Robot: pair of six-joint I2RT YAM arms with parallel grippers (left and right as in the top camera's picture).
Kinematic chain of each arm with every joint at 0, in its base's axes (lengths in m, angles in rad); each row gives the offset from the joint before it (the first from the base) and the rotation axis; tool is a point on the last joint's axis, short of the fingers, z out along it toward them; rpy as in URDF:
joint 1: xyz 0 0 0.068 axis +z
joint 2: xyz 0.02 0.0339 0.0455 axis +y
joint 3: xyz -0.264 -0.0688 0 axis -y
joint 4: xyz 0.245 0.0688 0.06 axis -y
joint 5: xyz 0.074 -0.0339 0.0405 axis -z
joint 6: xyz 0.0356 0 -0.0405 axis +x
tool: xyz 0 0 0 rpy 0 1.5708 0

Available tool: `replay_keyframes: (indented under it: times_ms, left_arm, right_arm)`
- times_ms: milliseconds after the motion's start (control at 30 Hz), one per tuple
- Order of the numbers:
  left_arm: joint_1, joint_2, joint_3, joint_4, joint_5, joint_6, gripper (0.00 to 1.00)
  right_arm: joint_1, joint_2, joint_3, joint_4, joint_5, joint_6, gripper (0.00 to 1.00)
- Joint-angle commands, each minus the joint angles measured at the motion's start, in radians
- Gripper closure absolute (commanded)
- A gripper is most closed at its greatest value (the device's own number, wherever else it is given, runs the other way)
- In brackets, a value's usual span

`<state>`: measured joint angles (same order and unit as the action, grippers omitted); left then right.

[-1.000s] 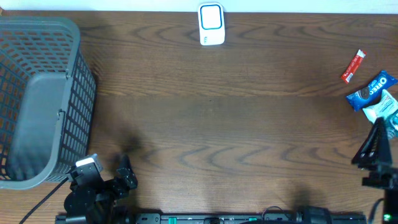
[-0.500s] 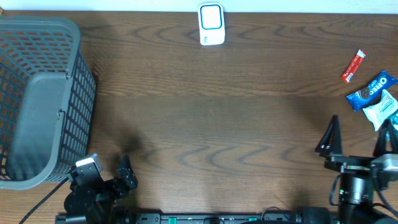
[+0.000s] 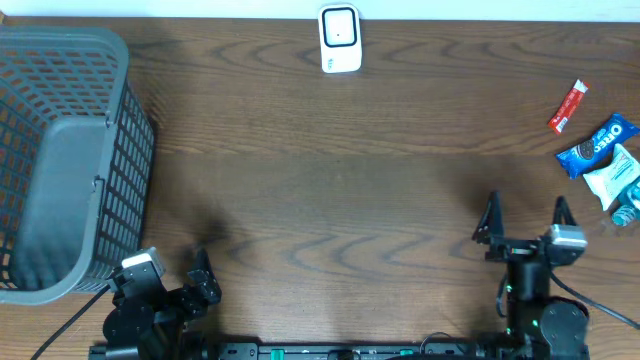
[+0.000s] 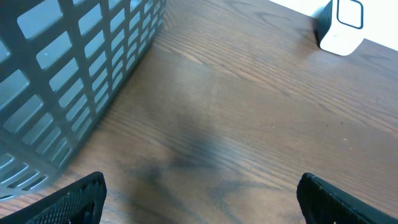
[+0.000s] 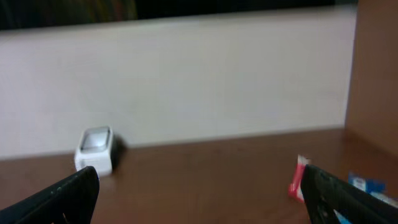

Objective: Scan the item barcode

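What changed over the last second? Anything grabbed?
The right end effector swung left, away from the Oreo pack, and now faces the far side. Its jaws are open, and nothing was taken or let go. Unchanged: the left end effector, open beside the basket; the scanner; the red stick pack.

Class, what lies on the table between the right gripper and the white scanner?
Nothing: only bare wooden table lies between the right gripper and the scanner, as the overhead view shows.
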<state>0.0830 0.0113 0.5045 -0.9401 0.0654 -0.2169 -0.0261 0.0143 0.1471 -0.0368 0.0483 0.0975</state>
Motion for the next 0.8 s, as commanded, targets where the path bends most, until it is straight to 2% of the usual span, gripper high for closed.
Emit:
replay_keyframes:
  times_ms: [0, 267, 767]
  left_arm:
    - [0.0, -0.002, 0.003, -0.002, 0.002, -0.006, 0.02]
    - [0.0, -0.002, 0.003, -0.002, 0.002, -0.006, 0.02]
    - [0.0, -0.002, 0.003, -0.002, 0.002, -0.006, 0.02]
  right_arm:
    - [0.008, -0.01, -0.06, 0.0, 0.013, -0.03, 0.01]
    - [0.008, -0.01, -0.139, -0.033, 0.019, -0.08, 0.01]
    - [0.01, -0.008, -0.142, -0.031, 0.021, -0.091, 0.01]
